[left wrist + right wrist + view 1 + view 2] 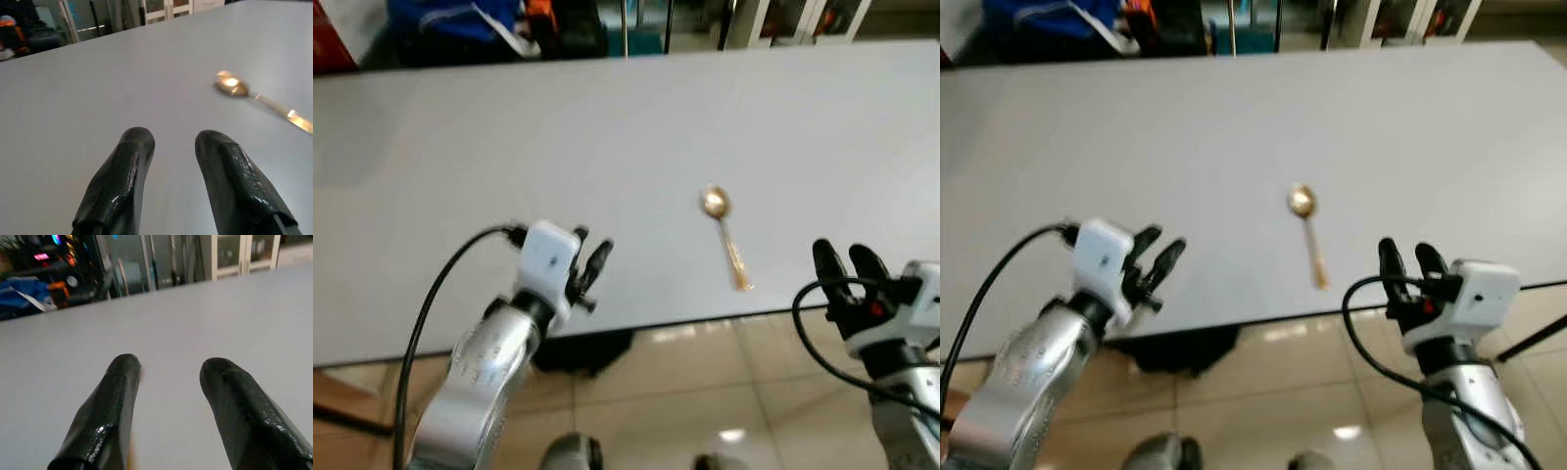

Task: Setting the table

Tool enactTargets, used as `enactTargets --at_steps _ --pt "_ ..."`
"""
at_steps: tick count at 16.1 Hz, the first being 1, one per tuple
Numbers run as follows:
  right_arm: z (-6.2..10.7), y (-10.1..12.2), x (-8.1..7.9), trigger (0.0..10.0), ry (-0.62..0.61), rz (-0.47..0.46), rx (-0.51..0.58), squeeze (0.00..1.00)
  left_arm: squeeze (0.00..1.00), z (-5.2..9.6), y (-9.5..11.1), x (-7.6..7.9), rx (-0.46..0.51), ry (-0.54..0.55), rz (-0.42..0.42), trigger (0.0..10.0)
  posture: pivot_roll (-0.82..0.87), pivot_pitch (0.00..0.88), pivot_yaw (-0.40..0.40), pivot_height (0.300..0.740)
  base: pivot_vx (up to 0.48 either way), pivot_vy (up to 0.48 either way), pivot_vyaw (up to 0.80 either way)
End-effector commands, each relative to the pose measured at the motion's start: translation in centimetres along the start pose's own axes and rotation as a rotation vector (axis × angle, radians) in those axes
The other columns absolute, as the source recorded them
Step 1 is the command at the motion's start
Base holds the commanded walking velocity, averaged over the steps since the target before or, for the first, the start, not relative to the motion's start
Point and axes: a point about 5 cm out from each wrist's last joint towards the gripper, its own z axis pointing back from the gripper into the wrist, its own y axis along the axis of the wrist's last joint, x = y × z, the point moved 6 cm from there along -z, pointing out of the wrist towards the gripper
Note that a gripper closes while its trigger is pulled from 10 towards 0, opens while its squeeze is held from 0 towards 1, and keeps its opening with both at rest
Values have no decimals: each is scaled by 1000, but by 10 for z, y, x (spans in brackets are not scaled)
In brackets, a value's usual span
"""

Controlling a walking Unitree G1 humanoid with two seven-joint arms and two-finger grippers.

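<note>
One gold spoon lies alone on the grey table, bowl away from the robot, between the left gripper and the right gripper, both hovering near the table's near edge with fingers apart, seemingly holding nothing.

The spoon handle runs off the left wrist view's edge

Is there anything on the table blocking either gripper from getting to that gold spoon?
Nothing visible does. The gold spoon lies alone on the bare grey table, with the left gripper and right gripper both open at the near edge, one on each side.
</note>
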Motion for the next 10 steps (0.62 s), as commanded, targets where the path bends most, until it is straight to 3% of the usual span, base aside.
enactTargets --at_steps 1,4,7,9,10 --pt "0 -7 0 10000 9 -2 -5 0 0 6 -4 -7 -10 33 -31 10000 -35 66 53 740 0 480 0" --pt "-4 -21 -12 10000 34 26 -7 0 0 -2 1 -7 21 40 -20 10000 -23 40 67 740 0 480 0" --pt "-8 -23 -32 10000 109 75 3 0 0 -10 3 -6 41 41 -18 10000 -27 27 74 740 0 480 800" --pt "-8 -22 -27 10000 80 70 10 0 0 -11 1 -5 35 38 -27 10000 -31 24 68 740 0 480 800" --pt "-9 -23 -20 10000 35 17 15 0 0 -14 -1 -5 29 35 -47 10000 -28 23 60 740 0 480 0"
